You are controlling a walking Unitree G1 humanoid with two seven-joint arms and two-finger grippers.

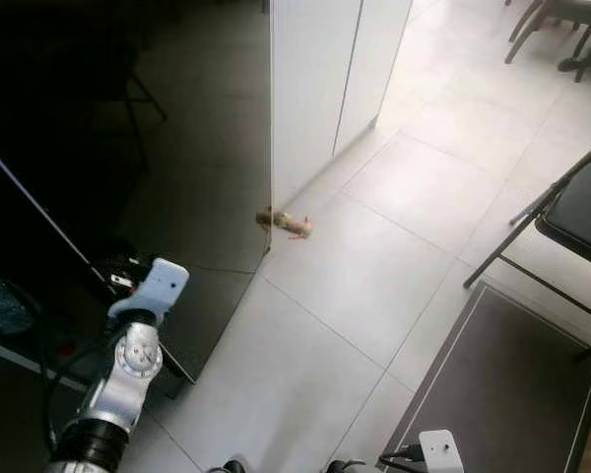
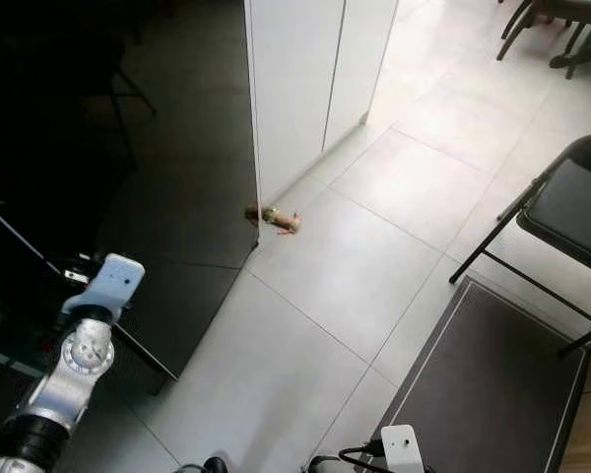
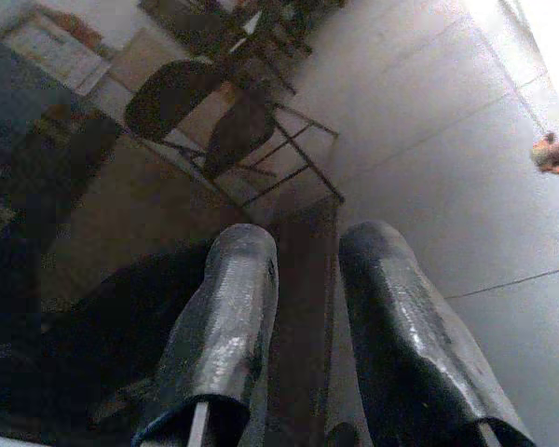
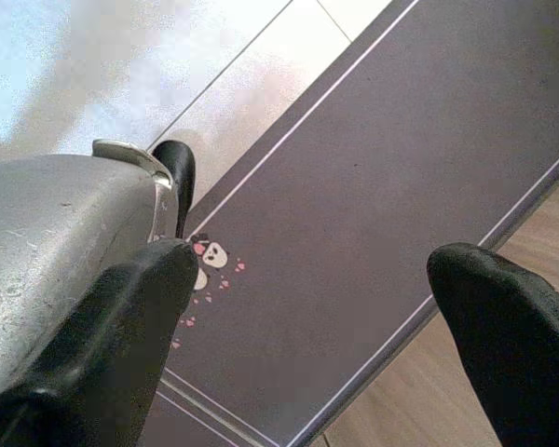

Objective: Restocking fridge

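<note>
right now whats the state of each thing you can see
left gripper: fingers apart, holding nothing
right gripper: fingers wide apart, holding nothing, above the mat
small brown object: lying on the tiled floor by the white door's corner
white door: standing upright, edge toward camera
folding chair: unfolded, seat bare
dark mat: flat on floor

A small brown toy (image 1: pixel 285 223) lay on the pale tiled floor (image 1: pixel 374 266) at the corner of a white cabinet (image 1: pixel 315 79), its left side meeting a dark glossy panel (image 1: pixel 192 197). A black folding chair (image 1: pixel 571 212) stood on the tiles beside a grey rug (image 1: pixel 502 394) edged with a thin pale line; the rug carried a small cartoon motif with pink specks (image 4: pixel 210 261) and bordered wooden flooring (image 4: pixel 419 410). More chair legs (image 1: pixel 557 30) stood well apart, farther back.
</note>
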